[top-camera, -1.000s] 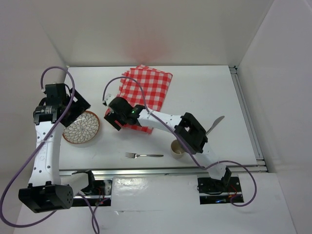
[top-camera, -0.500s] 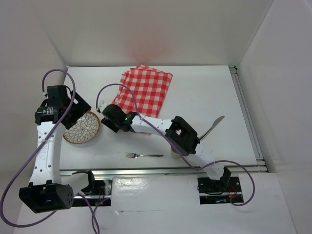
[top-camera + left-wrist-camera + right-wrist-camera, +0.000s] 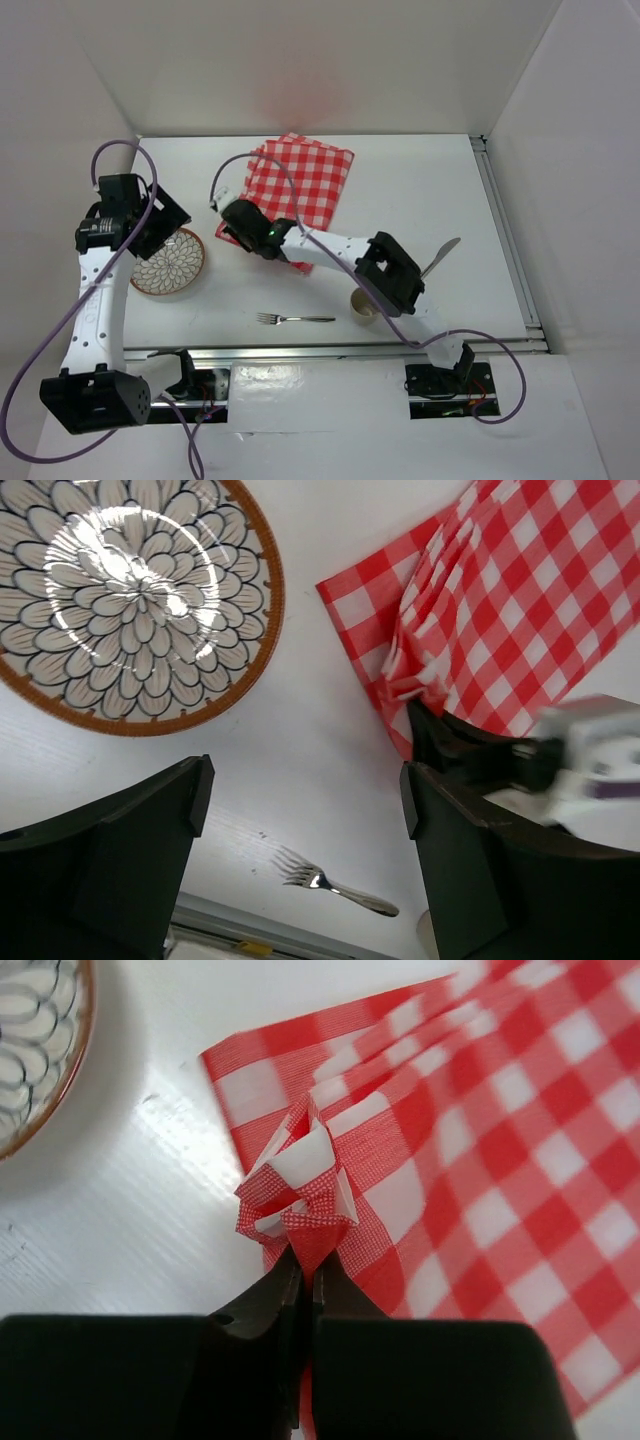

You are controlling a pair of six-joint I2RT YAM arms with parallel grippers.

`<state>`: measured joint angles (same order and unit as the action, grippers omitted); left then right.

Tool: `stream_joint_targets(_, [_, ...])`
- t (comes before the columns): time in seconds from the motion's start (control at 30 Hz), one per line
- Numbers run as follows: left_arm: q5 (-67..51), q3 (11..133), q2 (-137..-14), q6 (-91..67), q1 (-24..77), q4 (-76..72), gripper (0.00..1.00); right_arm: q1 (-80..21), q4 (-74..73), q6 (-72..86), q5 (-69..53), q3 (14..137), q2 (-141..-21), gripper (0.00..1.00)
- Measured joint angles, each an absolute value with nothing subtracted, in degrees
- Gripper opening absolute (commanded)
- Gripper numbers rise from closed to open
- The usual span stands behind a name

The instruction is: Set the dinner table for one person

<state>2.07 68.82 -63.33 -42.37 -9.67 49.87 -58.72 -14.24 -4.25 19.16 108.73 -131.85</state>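
At the near-left corner of the checked cloth (image 3: 310, 180), the right claw (image 3: 302, 1260) is clenched on a bunched fold. From there the cloth stretches away far-right over the white table (image 3: 420, 190). The left claw (image 3: 300, 825) hangs released by the plate (image 3: 130, 600), farther from the cloth.

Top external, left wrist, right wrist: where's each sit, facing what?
Top external: above, behind the robot, looking down on the dinner table; left arm and right arm show.
Left wrist: on its arm, facing down at plate and fork; open left tool frames it.
Right wrist: facing down; right tool shut on checked cloth.
Shared: plate and cloth, all three.
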Motion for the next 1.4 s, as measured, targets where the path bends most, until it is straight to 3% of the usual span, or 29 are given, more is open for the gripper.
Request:
stream_joint_targets(0.23, [-5.50, 68.69, -70.91, -42.02, -9.50, 44.82, 0.91, -43.27, -10.66, 8.19, 13.15, 91.85, -107.28, 0.00])
stream_joint_targets(0.4, [-8.60, 68.69, -74.08, -40.71, -7.70, 42.87, 0.91, -23.16, -3.14, 25.67, 9.78, 68.12, -80.38, 0.02])
stream_joint_targets(0.43, [-9.06, 68.69, -74.39, -40.45, -7.11, 42.44, 0.91, -20.56, -2.94, 28.82, 10.17, 63.66, -76.01, 0.38])
stream_joint_targets(0.47, [-9.50, 68.71, -74.81, -40.25, -6.02, 41.95, 0.91, -18.31, -2.52, 33.39, 10.63, 57.39, -70.19, 0.62])
stream_joint_targets(0.53, [-10.02, 68.73, -75.75, -39.51, -3.86, 41.39, 0.91, -17.32, -3.70, 38.41, 11.60, 50.19, -64.31, 0.91])
stream_joint_targets(0.57, [-10.33, 68.73, -76.44, -39.22, -2.61, 41.19, 0.91, -17.28, -3.97, 40.69, 11.62, 46.50, -61.84, 1.00])
stream_joint_targets(0.73, [-9.98, 68.99, -80.38, -38.92, 4.82, 40.27, 0.91, -17.47, -14.81, 49.15, 13.98, 38.17, -59.51, 1.00])
stream_joint_targets(0.87, [-6.33, 71.37, -84.62, -38.79, 11.86, 41.36, 0.91, -17.47, -19.22, 49.87, 19.20, 39.42, -58.04, 0.99])
stream_joint_targets(1.03, [-2.98, 73.12, -91.92, -38.87, 17.23, 41.63, 1.00, -16.93, -18.17, 43.24, 20.45, 45.58, -57.58, 1.00])
stream_joint_targets(1.23, [-4.23, 68.14, -98.54, -40.69, 18.31, 39.09, 1.00, -11.62, -19.25, 39.11, 15.31, 52.88, -65.28, 1.00])
stream_joint_targets(1.4, [-6.83, 64.82, -102.72, -42.50, 19.70, 37.50, 1.00, 0.05, -20.27, 39.57, 4.43, 47.13, -67.35, 1.00])
